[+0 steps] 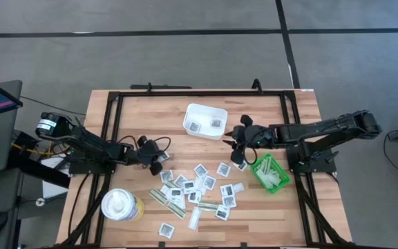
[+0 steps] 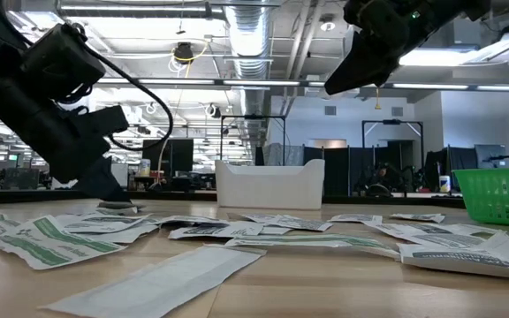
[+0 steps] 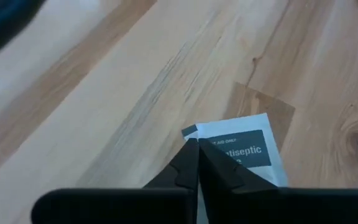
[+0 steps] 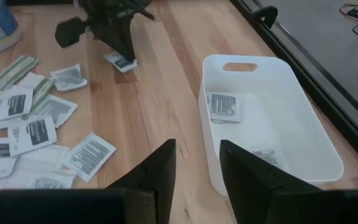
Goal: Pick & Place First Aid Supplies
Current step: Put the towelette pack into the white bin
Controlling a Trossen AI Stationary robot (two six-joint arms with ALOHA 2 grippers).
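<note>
1. Left wrist view showed the left gripper [image 3: 197, 163] with its fingers pressed together over the near edge of an antiseptic wipe packet [image 3: 244, 146] lying flat on the wooden table [image 3: 104, 81]; whether the edge was actually pinched could not be told.
2. High view placed that packet [image 1: 164, 158] at the upper left fringe of the scattered first aid supplies [image 1: 199, 190], just beside the left gripper [image 1: 159, 163].
3. Step in hand, as judged: the pick of one packet. Next move would call for a lift to confirm the hold, then a carry across to the white tray [image 1: 205, 120].
4. Right gripper [image 4: 197, 163] hovered above the table beside the tray [image 4: 272, 124], fingers parted and holding nothing. Two packets lay inside the tray.
5. Green bin [image 1: 271, 173] sat beneath the right arm, near the spread of packets.
</note>
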